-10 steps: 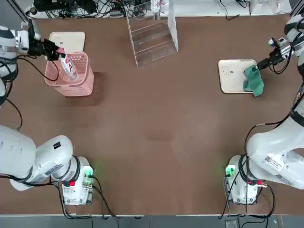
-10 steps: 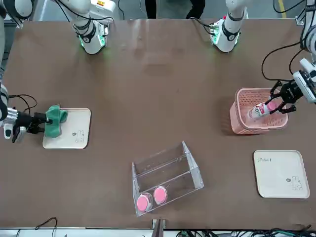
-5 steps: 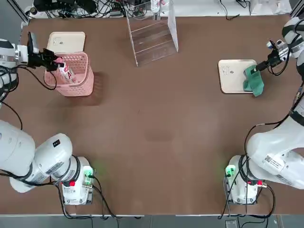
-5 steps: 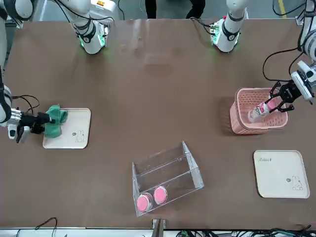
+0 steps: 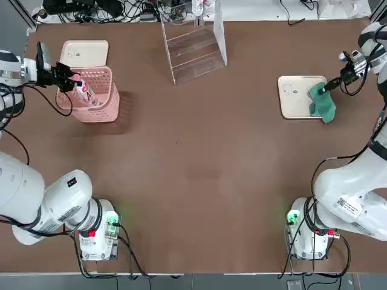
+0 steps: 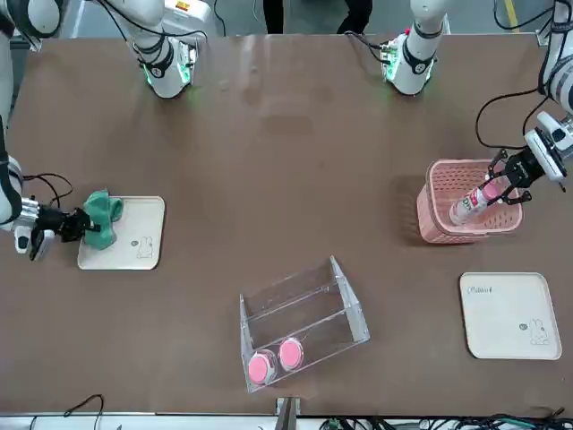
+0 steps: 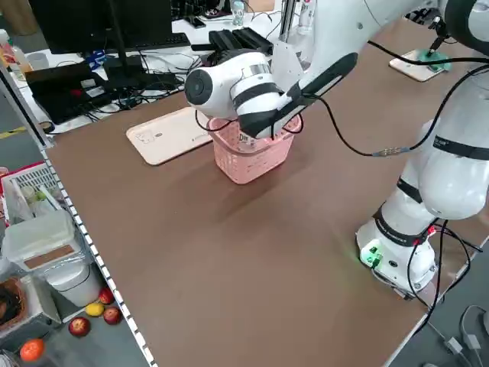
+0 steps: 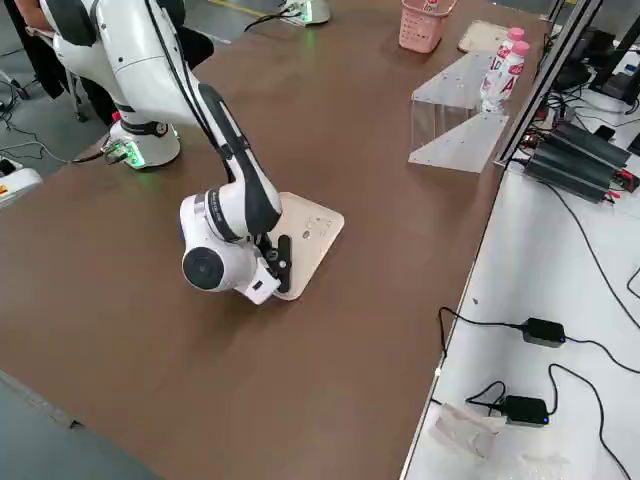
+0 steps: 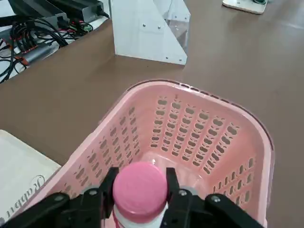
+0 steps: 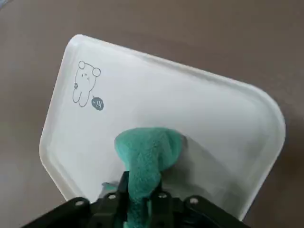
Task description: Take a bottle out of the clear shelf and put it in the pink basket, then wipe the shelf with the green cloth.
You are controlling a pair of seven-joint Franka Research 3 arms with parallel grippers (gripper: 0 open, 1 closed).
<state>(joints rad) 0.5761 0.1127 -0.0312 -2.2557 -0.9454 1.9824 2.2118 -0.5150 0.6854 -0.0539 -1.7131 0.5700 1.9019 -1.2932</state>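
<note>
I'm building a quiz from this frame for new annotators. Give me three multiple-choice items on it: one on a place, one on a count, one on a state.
1. Where is the bottle held by the left gripper?
A. On a cream tray
B. Inside the pink basket
C. On the clear shelf

2. How many bottles stand at the clear shelf?
A. None
B. Two
C. Four

3. What is the right gripper doing?
A. Shut on the green cloth
B. Open above the shelf
C. Holding a bottle

Answers:
1. B, the bottle leans inside the basket's lattice walls.
2. B, the front view shows two pink caps side by side there.
3. A, the right wrist view shows its fingers pinching the cloth over a cream tray.
</note>
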